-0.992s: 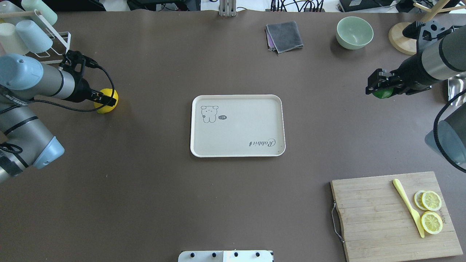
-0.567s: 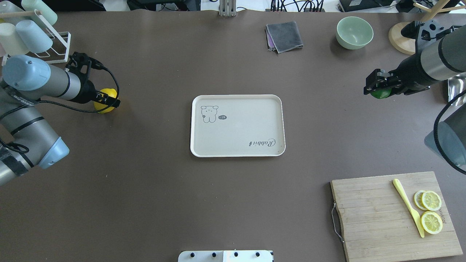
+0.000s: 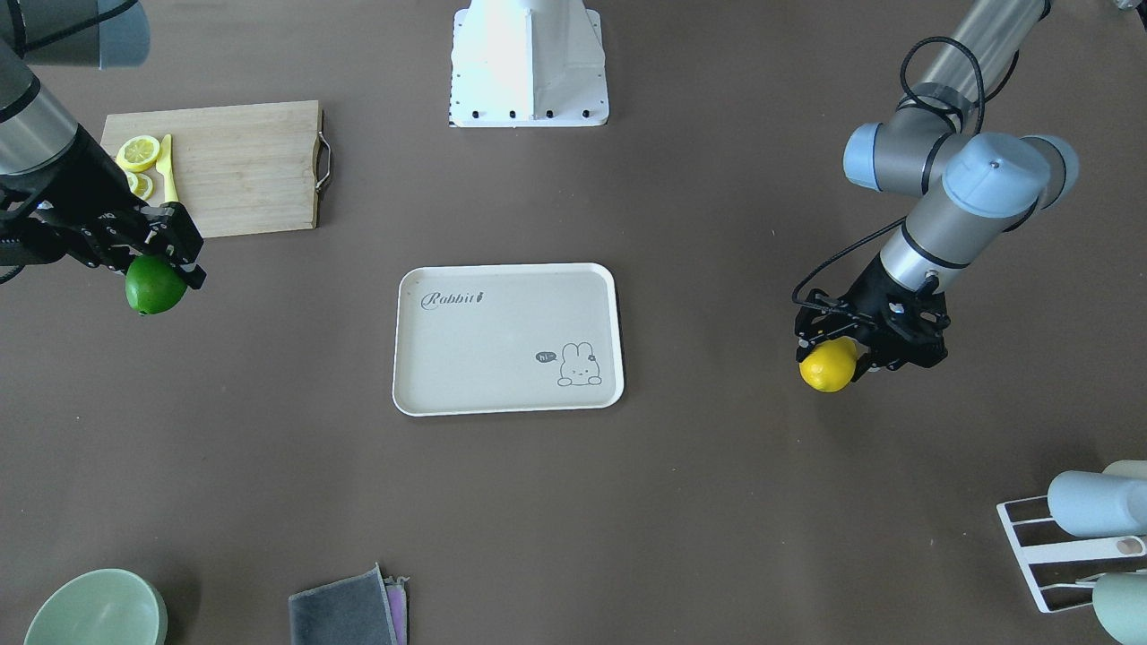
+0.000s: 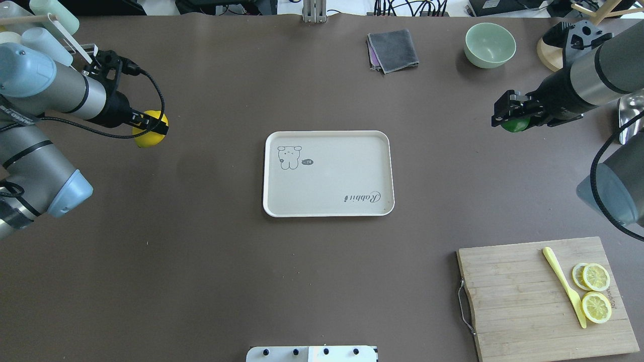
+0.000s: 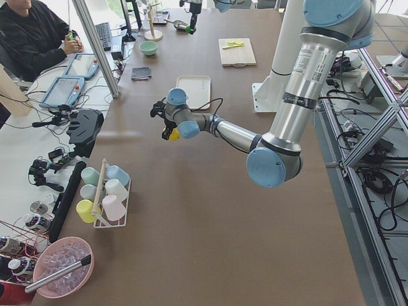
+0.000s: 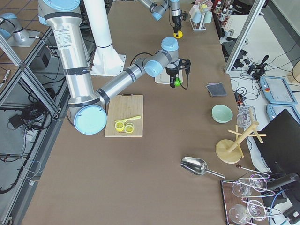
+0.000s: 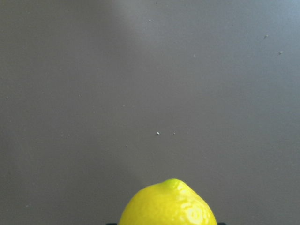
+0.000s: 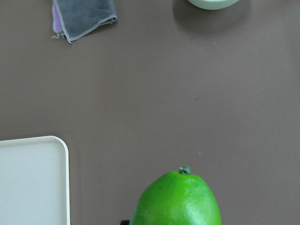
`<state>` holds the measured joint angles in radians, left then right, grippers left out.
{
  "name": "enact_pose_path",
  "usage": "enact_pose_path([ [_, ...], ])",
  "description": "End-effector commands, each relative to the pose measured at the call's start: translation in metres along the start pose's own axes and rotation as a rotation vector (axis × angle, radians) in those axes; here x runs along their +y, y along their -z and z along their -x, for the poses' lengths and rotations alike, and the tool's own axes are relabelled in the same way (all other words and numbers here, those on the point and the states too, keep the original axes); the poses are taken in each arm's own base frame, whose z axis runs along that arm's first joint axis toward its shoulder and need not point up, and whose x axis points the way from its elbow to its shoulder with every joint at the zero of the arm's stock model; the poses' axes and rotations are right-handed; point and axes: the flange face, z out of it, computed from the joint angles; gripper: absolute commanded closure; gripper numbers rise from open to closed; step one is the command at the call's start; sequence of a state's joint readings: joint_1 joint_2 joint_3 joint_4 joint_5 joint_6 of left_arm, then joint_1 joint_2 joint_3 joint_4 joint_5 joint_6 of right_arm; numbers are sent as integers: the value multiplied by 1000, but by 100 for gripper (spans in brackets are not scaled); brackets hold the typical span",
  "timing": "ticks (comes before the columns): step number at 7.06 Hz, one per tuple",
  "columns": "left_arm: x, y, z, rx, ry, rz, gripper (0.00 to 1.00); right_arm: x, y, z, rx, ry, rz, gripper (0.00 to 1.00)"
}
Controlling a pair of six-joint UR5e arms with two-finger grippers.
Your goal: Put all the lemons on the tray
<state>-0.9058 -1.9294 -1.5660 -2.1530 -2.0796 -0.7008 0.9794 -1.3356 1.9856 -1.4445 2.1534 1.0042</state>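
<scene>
The off-white tray (image 4: 329, 206) with the bunny drawing lies empty at the table's middle; it also shows in the front view (image 3: 502, 394) and at the lower left of the right wrist view (image 8: 28, 187). My left gripper (image 4: 150, 129) is shut on the yellow lemon (image 4: 147, 138) and holds it above the table, left of the tray; the lemon shows in the front view (image 3: 827, 365) and the left wrist view (image 7: 167, 205). My right gripper (image 4: 512, 116) is shut on the green lemon (image 4: 513, 124), held above the table right of the tray; the lemon shows in the front view (image 3: 154, 286) and the right wrist view (image 8: 177, 199).
A wooden cutting board (image 4: 523, 296) with lemon slices (image 4: 595, 291) and a yellow knife (image 4: 563, 286) lies at the front right. A grey cloth (image 4: 393, 49), a green bowl (image 4: 489, 44) and a wooden stand (image 4: 551, 53) sit at the back. A cup rack (image 4: 45, 35) stands at the back left.
Both arms have lifted their lemons off the table. The green lemon has moved a little left towards the tray; the yellow lemon has risen and shifted slightly.
</scene>
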Motion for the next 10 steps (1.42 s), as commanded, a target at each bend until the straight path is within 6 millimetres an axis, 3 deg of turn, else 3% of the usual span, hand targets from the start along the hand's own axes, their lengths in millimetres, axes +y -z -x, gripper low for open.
enact_pose_path([
  [1,-35,17,-81,79,160,-10,100,12,-15,58,1,21,24,100],
  [2,-36,4,-126,85,194,-36,100,23,-31,71,17,49,23,100],
  [4,-42,-40,-207,63,271,-78,100,11,-67,116,28,75,33,100],
  [5,-37,-59,-237,51,283,-91,100,9,-91,131,43,81,58,100],
  [6,-30,-66,-250,48,283,-94,100,12,-108,150,52,66,72,100],
  [9,-14,-75,-271,63,288,-70,100,27,-163,174,-14,34,41,100],
  [10,-11,-76,-273,65,286,-66,100,30,-169,181,-11,40,37,100],
])
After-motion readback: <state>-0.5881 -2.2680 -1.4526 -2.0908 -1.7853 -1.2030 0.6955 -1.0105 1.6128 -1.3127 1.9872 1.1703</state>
